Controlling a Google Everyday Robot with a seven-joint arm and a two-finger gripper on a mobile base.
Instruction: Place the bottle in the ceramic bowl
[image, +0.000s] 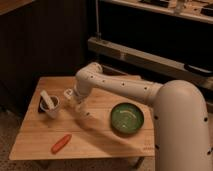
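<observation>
Wooden table in a dim room, gripper low over its left-centre.

The pale wood table (102, 146) stands on a speckled floor before dark wall panels, with a metal shelf rack (150, 59) running along the far right. The gripper (76, 102) hangs just above the tabletop, right of a white cup (50, 106) holding a white stick; whether it is parted, together or clamped on anything cannot be told. The bottle (82, 110), small, pale cream and partly hidden, sits directly at the gripper's near side, between the cup and the ceramic bowl (127, 119). That bowl, round, green, dark-rimmed, lies to the right, well apart from the bottle. An orange carrot-like item (61, 143) lies near the table's front left.
</observation>
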